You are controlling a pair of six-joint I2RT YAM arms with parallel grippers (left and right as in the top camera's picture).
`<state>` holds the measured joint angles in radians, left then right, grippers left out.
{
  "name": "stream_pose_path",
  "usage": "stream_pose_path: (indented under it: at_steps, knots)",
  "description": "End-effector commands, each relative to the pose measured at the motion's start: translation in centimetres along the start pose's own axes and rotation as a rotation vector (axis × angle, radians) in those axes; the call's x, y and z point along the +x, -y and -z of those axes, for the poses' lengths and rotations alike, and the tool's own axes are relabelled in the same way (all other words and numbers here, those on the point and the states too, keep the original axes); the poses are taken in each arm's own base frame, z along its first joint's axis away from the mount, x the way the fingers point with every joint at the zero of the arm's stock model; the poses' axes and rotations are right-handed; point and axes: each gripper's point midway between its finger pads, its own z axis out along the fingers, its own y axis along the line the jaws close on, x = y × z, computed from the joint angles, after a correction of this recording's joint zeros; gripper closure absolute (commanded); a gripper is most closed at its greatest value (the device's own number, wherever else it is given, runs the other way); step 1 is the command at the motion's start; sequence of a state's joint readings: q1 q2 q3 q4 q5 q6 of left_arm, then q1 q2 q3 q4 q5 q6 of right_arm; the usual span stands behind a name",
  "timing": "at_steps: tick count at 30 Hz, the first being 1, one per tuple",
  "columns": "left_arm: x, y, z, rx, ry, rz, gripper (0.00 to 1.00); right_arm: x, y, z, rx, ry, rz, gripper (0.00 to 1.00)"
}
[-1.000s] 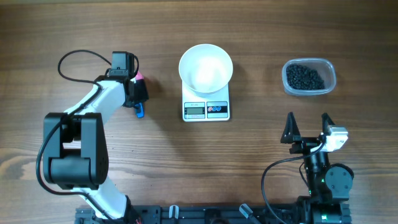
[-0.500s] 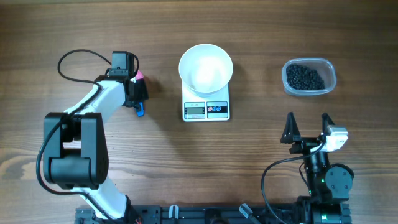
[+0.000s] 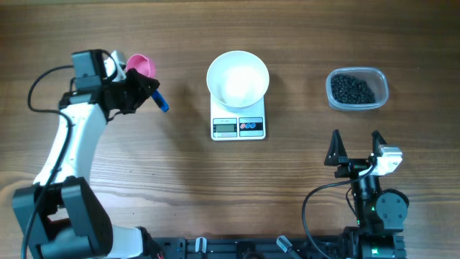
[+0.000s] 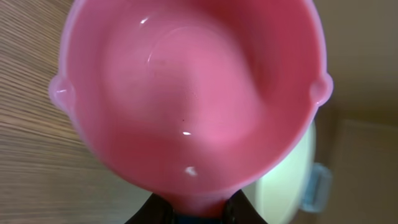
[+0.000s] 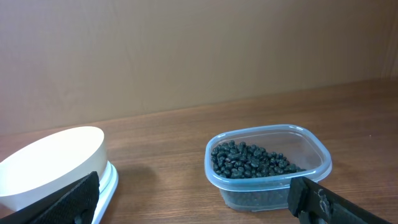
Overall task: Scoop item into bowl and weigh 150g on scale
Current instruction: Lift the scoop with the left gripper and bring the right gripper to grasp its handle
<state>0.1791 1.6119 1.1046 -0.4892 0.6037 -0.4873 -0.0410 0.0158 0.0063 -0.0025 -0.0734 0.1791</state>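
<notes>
Your left gripper has lifted the scoop up off the table, jaws clamped on its handle. You find the beans in the tub at far right, well apart from it, with the bowl on the scale between. Your right gripper gapes wide.

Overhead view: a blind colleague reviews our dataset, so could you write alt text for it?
The left fingers grip a pink scoop by its blue handle on the left. An empty white bowl sits on a scale in the middle, and a clear tub of black beans stands at the right. The right fingers hang open at the lower right.
</notes>
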Motion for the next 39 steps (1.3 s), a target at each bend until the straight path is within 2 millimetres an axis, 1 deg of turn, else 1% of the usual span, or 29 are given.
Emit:
stream_pose_path:
  at_steps: [1, 3, 8, 13, 14, 15, 16, 17, 18, 19, 20, 21, 22, 23, 25, 26, 27, 28, 29, 30, 31, 32, 33, 34, 35, 36, 37, 39]
  knots:
    - [0.7, 3.3, 2.0, 0.232, -0.111, 0.161, 0.96, -0.2, 0.3, 0.0, 0.017, 0.011, -0.007, 0.00]
    - [1.0, 3.9, 2.1, 0.257, -0.145, 0.244, 0.96, -0.2, 0.3, 0.0, 0.017, 0.011, -0.006, 0.00]
    - [1.2, 4.3, 2.2, 0.257, -0.197, 0.504, 0.96, -0.4, 0.3, 0.0, 0.015, 0.020, -0.007, 0.00]
    - [2.3, 6.3, 3.2, 0.362, -0.302, 0.511, 0.96, 0.2, -0.1, -0.1, -0.011, -0.011, -0.136, 0.00]
    - [2.3, 6.4, 3.2, 0.364, -0.306, 0.518, 0.96, -0.2, -0.9, -0.1, -0.055, 0.000, -0.157, 0.00]
    - [2.3, 6.4, 3.2, 0.360, -0.312, 0.550, 0.96, -1.0, -2.0, 0.1, -0.110, 0.001, -0.139, 0.00]
    - [2.2, 6.5, 3.3, 0.361, -0.313, 0.575, 0.96, -1.9, -2.5, 0.4, -0.129, -0.005, -0.132, 0.00]
    - [1.8, 6.7, 3.3, 0.369, -0.307, 0.590, 0.96, -3.3, -2.8, 0.6, -0.126, -0.011, -0.130, 0.00]
    - [1.4, 7.0, 3.3, 0.377, -0.302, 0.608, 0.96, -5.4, -3.2, 1.0, -0.124, -0.025, -0.116, 0.00]
    - [1.2, 7.1, 3.4, 0.380, -0.301, 0.623, 0.96, -6.6, -3.5, 1.1, -0.119, -0.048, -0.111, 0.00]
    - [1.1, 7.2, 3.4, 0.382, -0.300, 0.630, 0.96, -8.9, -4.0, 1.1, -0.118, -0.085, -0.115, 0.00]
    - [1.2, 7.2, 3.4, 0.382, -0.301, 0.633, 0.96, -10.5, -4.8, 0.8, -0.137, -0.137, -0.096, 0.00]
    - [1.2, 7.2, 3.4, 0.382, -0.301, 0.632, 0.96, -11.7, -5.2, 0.3, -0.139, -0.203, -0.076, 0.00]
    - [1.1, 7.2, 3.4, 0.381, -0.302, 0.639, 0.96, -13.2, -5.3, -0.9, -0.113, -0.330, -0.074, 0.00]
    - [1.1, 7.1, 3.4, 0.379, -0.304, 0.651, 0.96, -14.0, -5.9, -2.6, -0.107, -0.501, -0.117, 0.00]
    - [1.1, 7.2, 3.4, 0.379, -0.304, 0.651, 0.96, -14.4, -6.4, -3.2, -0.128, -0.539, -0.141, 0.00]
    - [1.1, 7.1, 3.4, 0.377, -0.307, 0.665, 0.96, -15.2, -7.6, -4.8, -0.186, -0.589, -0.187, 0.00]
    - [1.2, 7.2, 3.4, 0.377, -0.308, 0.668, 0.96, -14.8, -9.5, -5.6, -0.292, -0.667, -0.237, 0.00]
    - [1.2, 7.2, 3.4, 0.377, -0.308, 0.668, 0.96, -14.7, -11.5, -6.2, -0.426, -0.691, -0.276, 0.11]
    - [1.2, 7.2, 3.4, 0.376, -0.309, 0.670, 0.96, -14.4, -13.6, -6.8, -0.573, -0.715, -0.319, 0.25]
    - [1.2, 7.1, 3.4, 0.375, -0.311, 0.672, 0.96, -13.8, -14.6, -7.3, -0.625, -0.739, -0.334, 0.34]
    - [1.2, 7.1, 3.4, 0.375, -0.310, 0.672, 0.96, -12.7, -15.4, -7.8, -0.643, -0.775, -0.334, 0.37]
    - [1.2, 7.1, 3.4, 0.375, -0.310, 0.672, 0.96, -11.1, -16.3, -8.1, -0.631, -0.823, -0.314, 0.39]
    - [1.2, 7.1, 3.3, 0.373, -0.308, 0.672, 0.96, -9.7, -17.0, -8.4, -0.590, -0.859, -0.288, 0.40]
    - [1.0, 6.9, 3.2, 0.362, -0.292, 0.674, 0.96, -8.3, -17.9, -8.9, -0.508, -0.880, -0.259, 0.38]
    - [0.9, 6.5, 2.9, 0.342, -0.273, 0.679, 0.96, -7.9, -19.6, -9.1, -0.501, -0.868, -0.227, 0.29]
    - [0.9, 6.4, 2.7, 0.329, -0.264, 0.681, 0.96, -8.2, -21.8, -9.1, -0.564, -0.838, -0.208, 0.00]
    - [1.2, 6.5, 2.2, 0.309, -0.258, 0.675, 0.96, -8.6, -25.0, -9.6, -0.621, -0.809, -0.268, 0.00]
